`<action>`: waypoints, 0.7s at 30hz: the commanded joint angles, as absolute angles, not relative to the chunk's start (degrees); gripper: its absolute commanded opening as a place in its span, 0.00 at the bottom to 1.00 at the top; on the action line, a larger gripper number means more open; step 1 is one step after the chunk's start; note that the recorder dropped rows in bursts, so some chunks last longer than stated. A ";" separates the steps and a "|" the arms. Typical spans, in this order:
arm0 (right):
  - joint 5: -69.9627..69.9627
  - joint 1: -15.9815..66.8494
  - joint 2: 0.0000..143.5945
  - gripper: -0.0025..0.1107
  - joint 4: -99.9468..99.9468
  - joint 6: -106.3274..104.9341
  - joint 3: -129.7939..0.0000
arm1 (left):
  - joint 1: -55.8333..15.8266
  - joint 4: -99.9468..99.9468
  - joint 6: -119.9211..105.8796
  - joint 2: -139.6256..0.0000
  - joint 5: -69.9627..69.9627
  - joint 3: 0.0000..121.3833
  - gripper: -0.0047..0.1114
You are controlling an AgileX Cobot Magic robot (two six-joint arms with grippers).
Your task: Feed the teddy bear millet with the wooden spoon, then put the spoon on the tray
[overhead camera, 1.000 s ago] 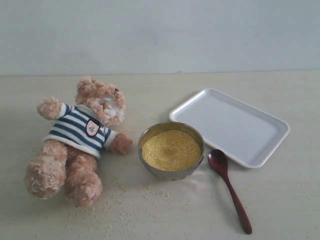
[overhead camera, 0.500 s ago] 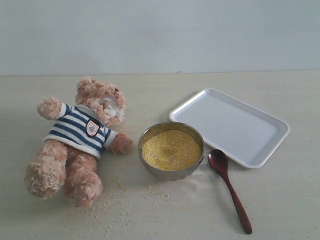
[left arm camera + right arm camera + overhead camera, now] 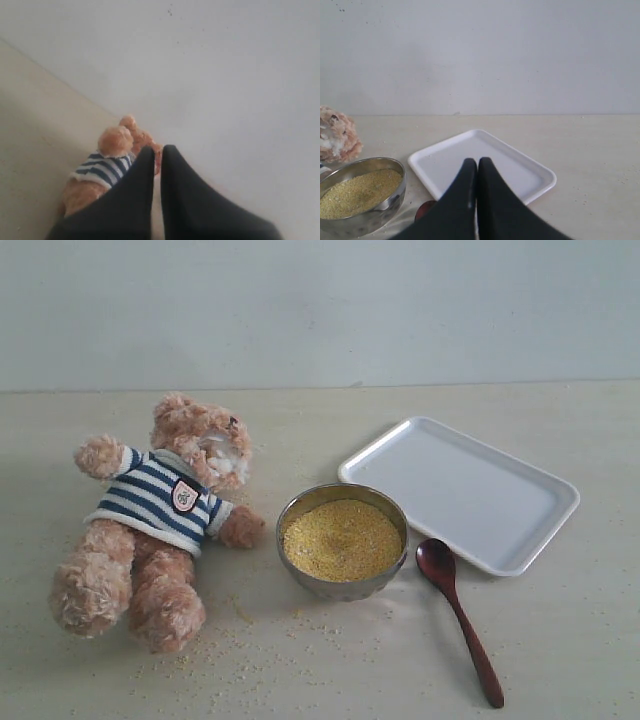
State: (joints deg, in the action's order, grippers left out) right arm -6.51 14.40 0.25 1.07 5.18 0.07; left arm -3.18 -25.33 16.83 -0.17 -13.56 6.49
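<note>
The teddy bear (image 3: 165,510) lies on its back at the left of the table in its striped shirt. Millet (image 3: 342,539) fills a round steel bowl (image 3: 342,585) at the centre, with loose grains scattered in front. The wooden spoon (image 3: 459,616) lies on the table right of the bowl, handle pointing toward the front. The white tray (image 3: 459,490) sits empty behind it. No arm shows in the exterior view. My left gripper (image 3: 156,150) is shut and empty, with the bear (image 3: 116,155) beyond it. My right gripper (image 3: 477,162) is shut and empty above the tray (image 3: 520,172); the spoon's bowl (image 3: 422,210) peeks out beside it.
A pale wall rises behind the table's far edge. Scattered grains (image 3: 250,650) dot the tabletop in front of the bear and bowl. The steel bowl (image 3: 380,202) shows at the edge of the right wrist view.
</note>
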 commanded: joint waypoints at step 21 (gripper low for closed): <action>-5.85 14.22 0.00 0.02 1.13 5.22 0.00 | -3.35 -33.66 -22.77 -68.42 -17.78 36.40 0.59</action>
